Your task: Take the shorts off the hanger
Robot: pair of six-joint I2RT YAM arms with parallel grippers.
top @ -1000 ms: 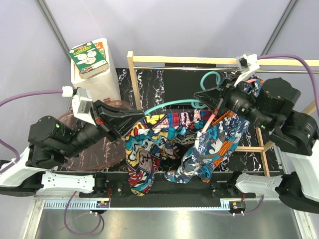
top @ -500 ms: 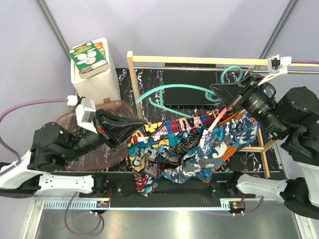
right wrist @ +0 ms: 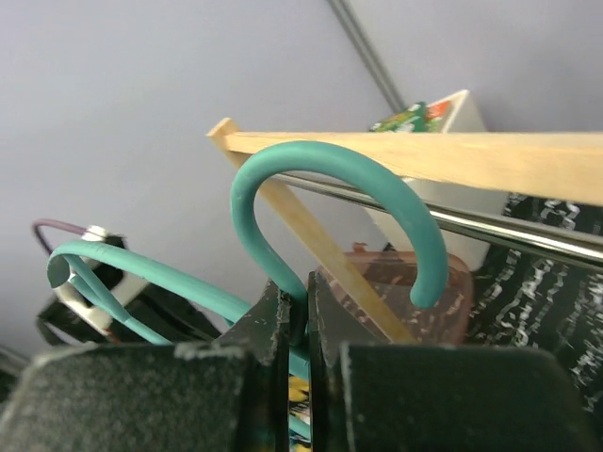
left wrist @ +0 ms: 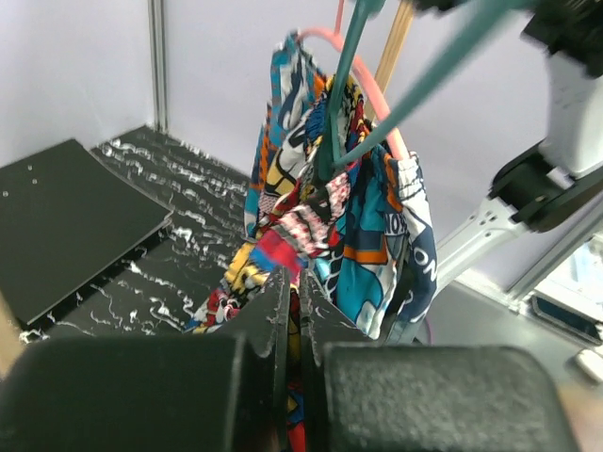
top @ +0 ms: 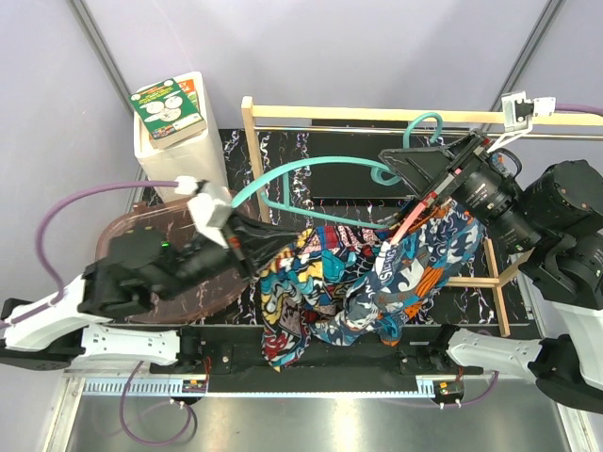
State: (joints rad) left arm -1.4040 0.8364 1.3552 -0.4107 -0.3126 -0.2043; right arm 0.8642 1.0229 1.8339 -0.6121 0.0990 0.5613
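Gripping a fold of the comic-print shorts [top: 283, 306], the left end effector [left wrist: 294, 282] has its fingers pressed together on the fabric, as the left wrist view shows. From that pinch the cloth runs up in a taut bunch toward the teal hanger [top: 311, 168].

The right end effector [right wrist: 300, 294] is clamped on the teal hanger's neck, just below the hook. The hook curves up close to the wooden rack [right wrist: 424, 155] and the metal rail [right wrist: 513, 231]. Whether it touches the rail cannot be told. In the top view the hanger is held above the desk [top: 283, 151], tilted, with one long arm sweeping out toward the left arm's side.

The comic-print shorts are gathered round the lower end of the teal hanger and spill down toward the desk's near edge, between the two arms. The teal and orange shorts [top: 419, 268] hang just beside them on the right arm's side, touching them, with a pink hanger [left wrist: 377, 75] looped through their top. In the left wrist view both pairs overlap, so where one ends and the other begins cannot be told.

At the far left of the desk stands a white container [top: 179, 155] with a green box [top: 168, 108] on top. A brown translucent bowl [top: 203, 292] lies beneath the left arm.
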